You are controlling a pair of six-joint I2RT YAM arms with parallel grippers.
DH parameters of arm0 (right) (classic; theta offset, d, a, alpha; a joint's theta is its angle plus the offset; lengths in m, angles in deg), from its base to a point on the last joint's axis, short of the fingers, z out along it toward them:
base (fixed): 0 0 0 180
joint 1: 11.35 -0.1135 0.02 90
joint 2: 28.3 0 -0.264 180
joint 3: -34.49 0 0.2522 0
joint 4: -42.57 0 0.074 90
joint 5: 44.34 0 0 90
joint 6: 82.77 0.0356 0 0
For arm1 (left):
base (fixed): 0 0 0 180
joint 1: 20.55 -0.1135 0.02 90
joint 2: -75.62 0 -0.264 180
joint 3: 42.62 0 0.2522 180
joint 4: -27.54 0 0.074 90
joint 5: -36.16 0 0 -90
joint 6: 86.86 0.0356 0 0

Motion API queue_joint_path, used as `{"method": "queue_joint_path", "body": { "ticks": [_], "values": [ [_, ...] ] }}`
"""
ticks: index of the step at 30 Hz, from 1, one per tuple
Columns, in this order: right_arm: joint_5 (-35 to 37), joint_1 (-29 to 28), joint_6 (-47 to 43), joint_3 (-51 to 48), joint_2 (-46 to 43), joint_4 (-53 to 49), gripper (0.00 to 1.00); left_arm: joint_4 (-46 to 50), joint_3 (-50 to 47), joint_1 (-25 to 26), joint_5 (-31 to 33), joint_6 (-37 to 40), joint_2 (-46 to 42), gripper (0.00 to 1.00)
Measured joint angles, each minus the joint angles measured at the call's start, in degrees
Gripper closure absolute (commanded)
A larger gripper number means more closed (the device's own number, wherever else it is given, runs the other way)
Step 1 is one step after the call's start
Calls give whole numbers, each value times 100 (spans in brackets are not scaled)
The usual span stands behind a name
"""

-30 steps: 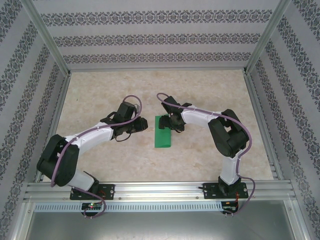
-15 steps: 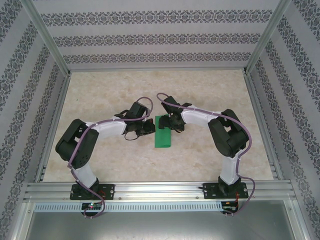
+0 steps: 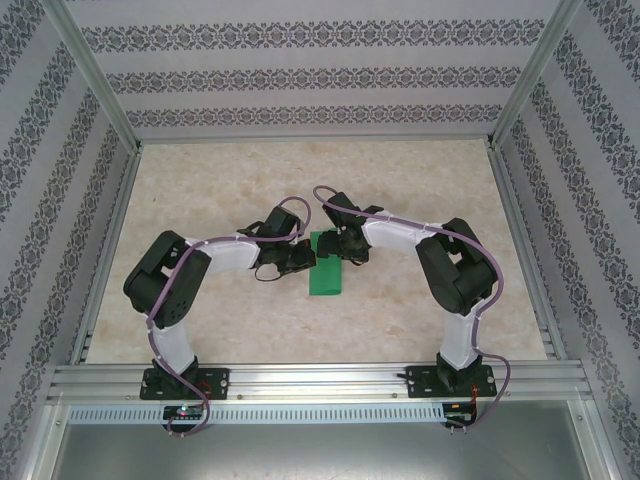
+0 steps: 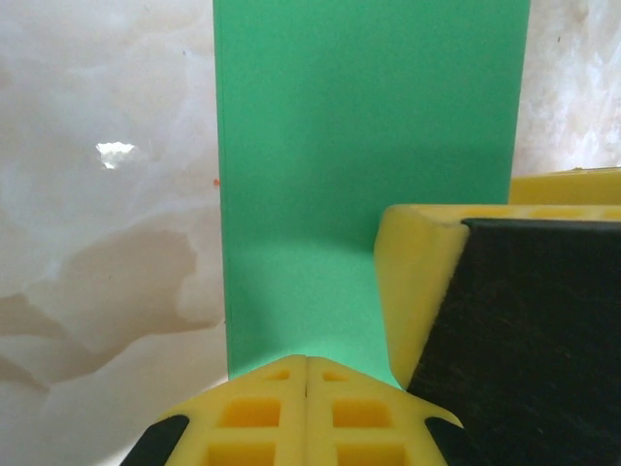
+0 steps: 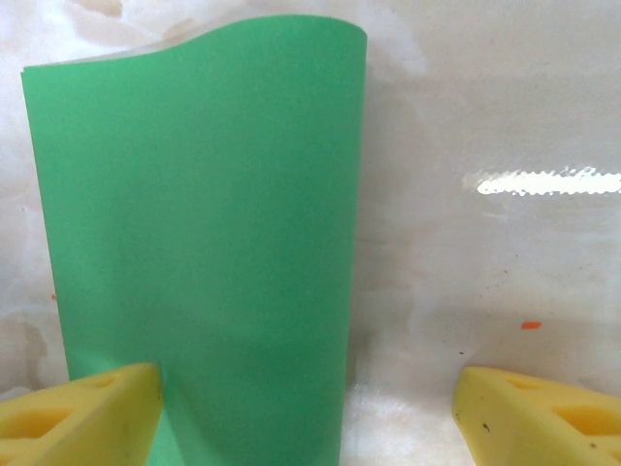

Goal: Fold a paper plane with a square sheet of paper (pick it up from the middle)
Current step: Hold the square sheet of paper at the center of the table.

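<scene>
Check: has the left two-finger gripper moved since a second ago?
Yes. The left gripper has shifted right, up to the folded bright green paper sheet, which stayed put.

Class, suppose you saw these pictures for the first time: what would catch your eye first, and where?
The bright green paper lies as a narrow strip in the middle of the pale marbled table. The left gripper sits shut at its left edge. The right gripper is open over its far end.
</scene>
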Motion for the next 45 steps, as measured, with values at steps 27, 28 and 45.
{"method": "queue_joint_path", "body": {
  "ticks": [27,28,45],
  "values": [
    [-225,118,2,35,-157,-24,12,96,70,26,116,-81,188,100],
    [-280,181,4,20,-254,-17,12,98,70,26,118,-81,188,100],
    [-2337,713,605,-1231,-1274,1893,95,188,192,61,177,26,249,100]
  ]
}}
